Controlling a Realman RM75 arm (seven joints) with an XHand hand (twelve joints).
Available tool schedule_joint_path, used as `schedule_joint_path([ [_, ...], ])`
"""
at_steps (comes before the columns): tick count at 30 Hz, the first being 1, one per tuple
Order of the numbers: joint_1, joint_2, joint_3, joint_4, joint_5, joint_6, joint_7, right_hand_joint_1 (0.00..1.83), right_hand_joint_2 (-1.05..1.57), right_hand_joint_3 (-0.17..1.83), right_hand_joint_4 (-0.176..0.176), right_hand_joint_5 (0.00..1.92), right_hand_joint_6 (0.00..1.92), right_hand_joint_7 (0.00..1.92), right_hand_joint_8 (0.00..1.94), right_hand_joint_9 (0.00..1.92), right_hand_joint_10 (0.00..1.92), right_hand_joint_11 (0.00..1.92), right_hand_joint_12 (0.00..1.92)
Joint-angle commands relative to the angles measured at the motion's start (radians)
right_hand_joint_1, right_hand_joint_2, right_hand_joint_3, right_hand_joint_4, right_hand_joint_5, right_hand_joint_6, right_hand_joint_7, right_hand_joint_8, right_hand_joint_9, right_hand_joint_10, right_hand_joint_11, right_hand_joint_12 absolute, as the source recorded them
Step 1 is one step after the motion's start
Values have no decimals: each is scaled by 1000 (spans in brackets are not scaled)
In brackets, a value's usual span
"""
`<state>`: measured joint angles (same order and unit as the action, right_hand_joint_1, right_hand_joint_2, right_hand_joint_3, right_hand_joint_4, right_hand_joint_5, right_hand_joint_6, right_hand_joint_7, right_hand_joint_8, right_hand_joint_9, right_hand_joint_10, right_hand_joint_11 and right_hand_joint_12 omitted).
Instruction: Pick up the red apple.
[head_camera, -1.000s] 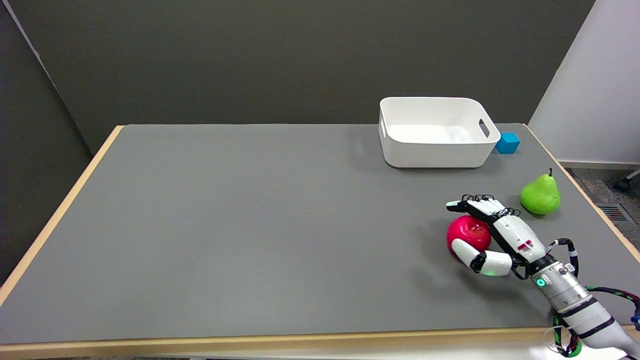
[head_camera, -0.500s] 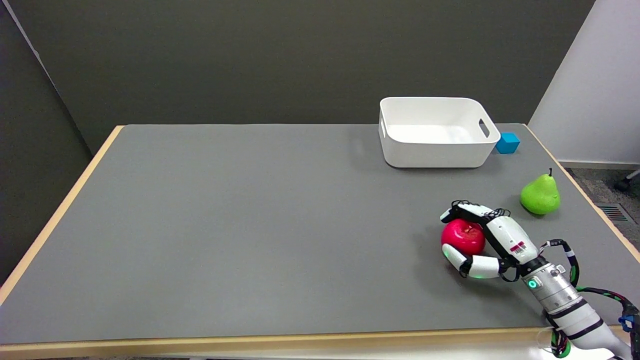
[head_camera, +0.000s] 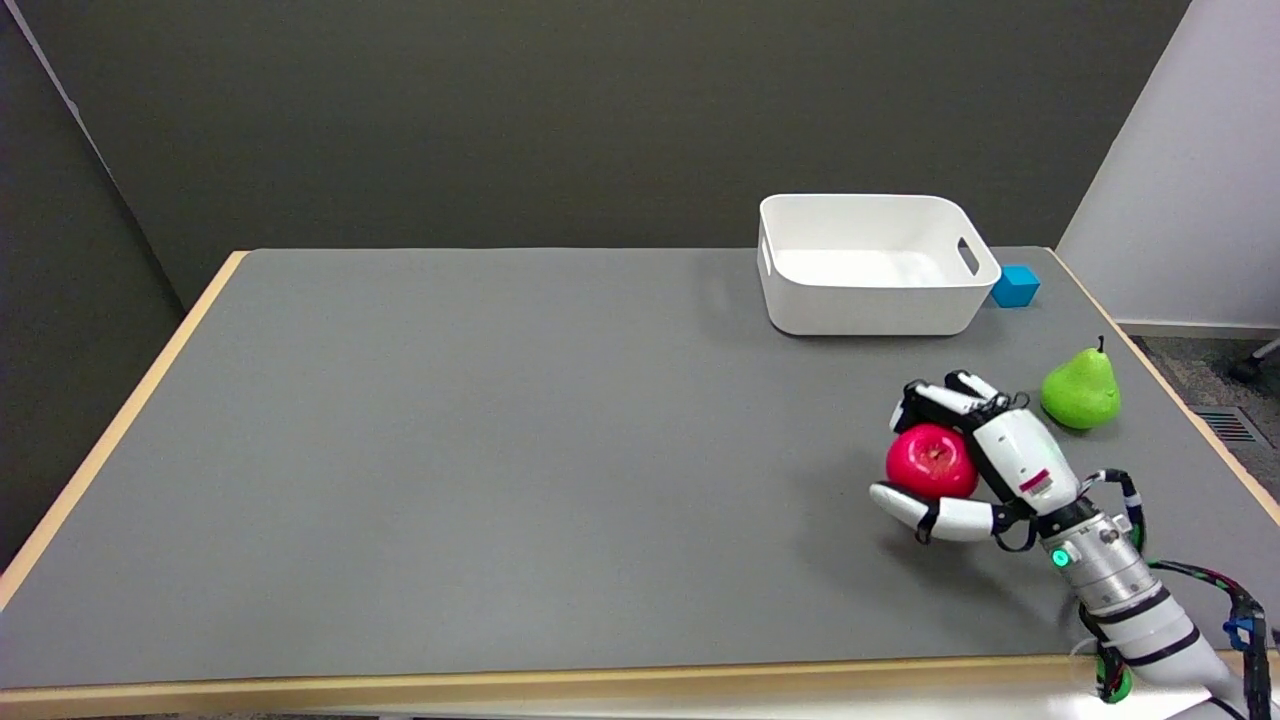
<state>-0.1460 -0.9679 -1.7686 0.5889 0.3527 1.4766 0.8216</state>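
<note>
Red apple (head_camera: 932, 461) sits cradled in the right hand (head_camera: 985, 470), fingers curled over it, thumb beneath; grasp looks made; whether it has cleared the grey bench (head_camera: 500, 450) I cannot tell; lifting remains.

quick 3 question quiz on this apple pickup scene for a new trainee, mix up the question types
1. True or false: the right hand has its fingers wrapped around the red apple.
2. Which thing stands nearest the white bin? A) green pear B) blue cube C) red apple
3. Fill in: the bin sits toward the table's far ____ corner in the picture.

Key: 1 true, fingers curl over its far side and the thumb lies under its near side. 2 B. 3 right.
</note>
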Motion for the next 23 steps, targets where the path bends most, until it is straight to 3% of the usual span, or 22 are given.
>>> schedule_joint_path([
  [1, 34, 108, 125, 218, 10, 18, -62, 912, 792, 1127, 45, 770, 1921, 784, 1941, 1069, 1921, 588, 1921],
  [2, 37, 117, 143, 246, 6, -8, -62, 984, 796, 876, 45, 817, 1921, 789, 1941, 1065, 1921, 615, 1921],
  [3, 41, 127, 166, 281, 1, -46, -62, 1022, 797, 757, 45, 840, 1921, 796, 1941, 1069, 1921, 634, 1921],
  [8, 131, 168, 220, 351, -21, -202, -72, 1043, 788, 758, 45, 835, 1921, 822, 1941, 1093, 1921, 673, 1921],
  [15, 499, 198, 88, 150, -45, -350, -75, 1047, 785, 760, 42, 830, 1921, 821, 1941, 1090, 1921, 708, 1921],
  [18, 707, 187, -41, -3, -73, -406, -75, 888, 804, 1192, 32, 740, 1921, 804, 1941, 1103, 1921, 688, 1921],
  [23, 996, 122, -209, -244, -158, -467, -75, 884, 818, 1168, 29, 727, 1921, 765, 1941, 1093, 1921, 668, 1921],
])
